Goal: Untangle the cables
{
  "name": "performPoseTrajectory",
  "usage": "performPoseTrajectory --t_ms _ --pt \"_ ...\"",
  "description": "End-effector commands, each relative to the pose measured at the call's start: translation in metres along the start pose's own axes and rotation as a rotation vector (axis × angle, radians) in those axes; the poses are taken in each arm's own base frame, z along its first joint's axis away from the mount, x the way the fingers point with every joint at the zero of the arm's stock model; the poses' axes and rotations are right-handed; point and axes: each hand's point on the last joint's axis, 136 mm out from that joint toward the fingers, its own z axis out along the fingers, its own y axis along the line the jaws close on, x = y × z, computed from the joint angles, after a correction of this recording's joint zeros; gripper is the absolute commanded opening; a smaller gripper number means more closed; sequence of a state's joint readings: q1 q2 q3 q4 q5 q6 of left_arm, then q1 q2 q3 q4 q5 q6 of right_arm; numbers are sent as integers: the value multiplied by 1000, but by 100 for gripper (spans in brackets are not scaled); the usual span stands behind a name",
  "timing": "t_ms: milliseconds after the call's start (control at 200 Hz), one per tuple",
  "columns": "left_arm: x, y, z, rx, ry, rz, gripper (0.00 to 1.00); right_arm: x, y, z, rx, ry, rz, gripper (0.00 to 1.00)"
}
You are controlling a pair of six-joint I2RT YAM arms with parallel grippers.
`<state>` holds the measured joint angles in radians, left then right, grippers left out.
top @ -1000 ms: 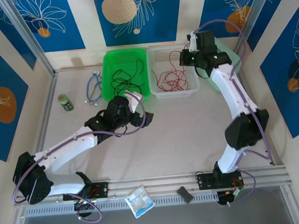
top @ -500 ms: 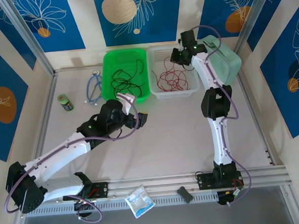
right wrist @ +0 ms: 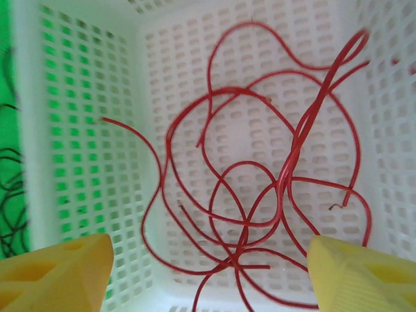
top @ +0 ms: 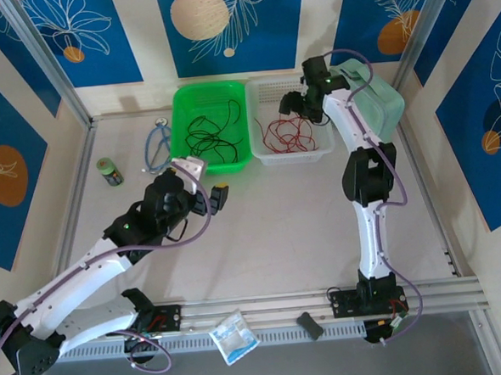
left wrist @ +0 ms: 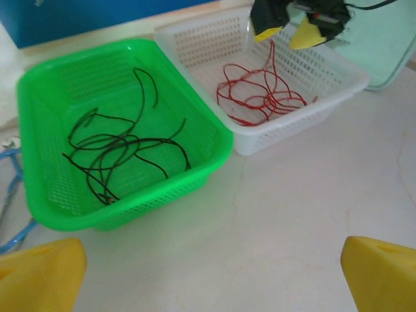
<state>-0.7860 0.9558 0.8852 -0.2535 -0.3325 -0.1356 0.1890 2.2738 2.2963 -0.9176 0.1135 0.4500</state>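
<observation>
Red wires [right wrist: 286, 177]: looped in the white basket [right wrist: 84, 97].
Black wires [left wrist: 120, 140]: in the green basket [left wrist: 218, 146].
Right pincer [right wrist: 208, 273]: spread wide above the red, gripping nothing.
Left pincer [left wrist: 208, 279]: open, empty.
Your risk: the upright strand may snag that pincer and drag out.

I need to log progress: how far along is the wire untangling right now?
Done: black wires lie in the green basket, red wires in the white basket, colours apart. In hand: the right pincer hangs open over the red wires, one strand rising toward it; the left pincer is open, empty. Left: probably just backing away.
</observation>
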Motion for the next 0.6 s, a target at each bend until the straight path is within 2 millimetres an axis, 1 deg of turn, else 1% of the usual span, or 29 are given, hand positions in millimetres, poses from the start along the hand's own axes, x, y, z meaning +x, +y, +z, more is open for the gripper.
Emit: performPoseTrajectory --t_ms 0,35,65,135,150,185,200,215,305,350,360,415,480,485,540,570,595 --pt "-5 35 -16 -171 -111 63 100 -3 13 -79 -15 -148 -87 95" --pt "-6 41 -18 -197 -126 74 100 1 11 -89 -3 -163 -94 96" --pt "-2 46 -18 -226 -129 83 100 3 10 -103 3 -188 -102 96" --pt "10 54 -14 -278 -161 147 100 16 2 -123 32 -223 -122 96" --pt "8 58 -15 -299 -178 151 100 20 0 -128 39 -233 -127 96" --pt "12 71 -15 -372 -188 146 100 27 -4 -138 51 -264 -145 96" --pt "17 79 -15 -413 -182 143 100 32 -7 -139 59 -273 -153 96" --pt "19 87 -15 -449 -178 139 100 35 -9 -145 64 -294 -162 97" --pt "51 131 -8 -617 -118 127 100 62 -30 -159 97 -402 -210 96" --pt "67 149 -5 -657 -114 99 100 76 -43 -159 113 -457 -221 96" --pt "71 152 -4 -659 -117 94 100 76 -45 -163 113 -480 -222 97" --pt "89 167 2 -672 -145 75 100 93 -66 -160 134 -536 -217 97" --pt "114 188 4 -717 -160 17 100 116 -90 -145 135 -574 -237 97" --pt "116 190 4 -719 -159 12 100 114 -90 -147 132 -589 -235 97" --pt "135 203 10 -721 -142 -22 100 135 -112 -131 158 -578 -229 97" --pt "144 206 17 -694 -137 -33 100 145 -123 -122 170 -568 -229 97" --pt "144 208 20 -678 -156 -37 100 151 -129 -115 171 -572 -237 96"
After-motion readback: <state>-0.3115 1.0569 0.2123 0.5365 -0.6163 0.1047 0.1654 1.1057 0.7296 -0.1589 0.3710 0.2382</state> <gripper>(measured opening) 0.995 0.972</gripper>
